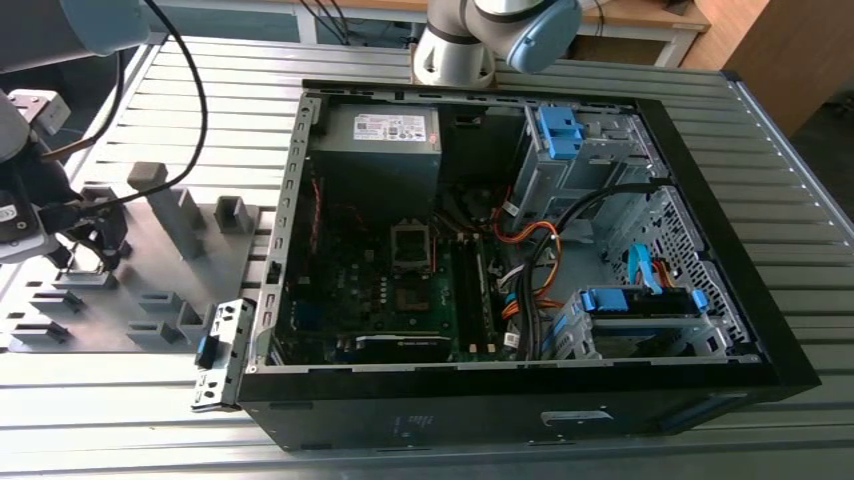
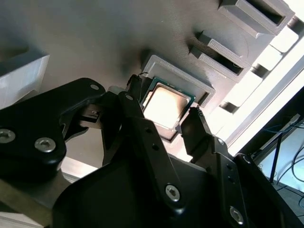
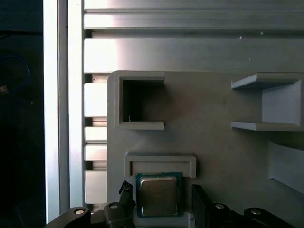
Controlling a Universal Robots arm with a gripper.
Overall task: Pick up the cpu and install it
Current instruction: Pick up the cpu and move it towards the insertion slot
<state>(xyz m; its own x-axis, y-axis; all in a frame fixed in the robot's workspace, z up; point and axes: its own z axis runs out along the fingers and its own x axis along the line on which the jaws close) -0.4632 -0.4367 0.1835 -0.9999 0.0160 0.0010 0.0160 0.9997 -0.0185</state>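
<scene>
**Cpu [image 3: 158, 194] lying in its tray pocket, gripper [image 3: 161, 190] straddling it**

The pick-up step is under way, as I am reading it; installing is not yet begun. The cpu is sitting flat, metal top up, inside a raised frame [image 3: 160, 160] on the grey tray [image 1: 200, 290]. The tray is lying on the slatted table [image 1: 134, 420] at the exterior view's left. The open computer case [image 1: 467, 410] is taking up the middle and the exterior view's right, right beside the tray.

The gripper is hanging low over the tray, released. Its black fingers [image 2: 202, 135] are standing one on each side of the cpu. In the first wrist view a sliver of tray is showing between one finger and the cpu's edge, so nothing is being held. In the second wrist view the other finger is looking very close to the cpu's corner; whether it is touching I cannot tell.

Judging from this, the grasp is calling for an even squeeze on two opposite edges, clear of the frame's walls. It is also calling for a level lift, so the cpu is not catching on the pocket.
</scene>
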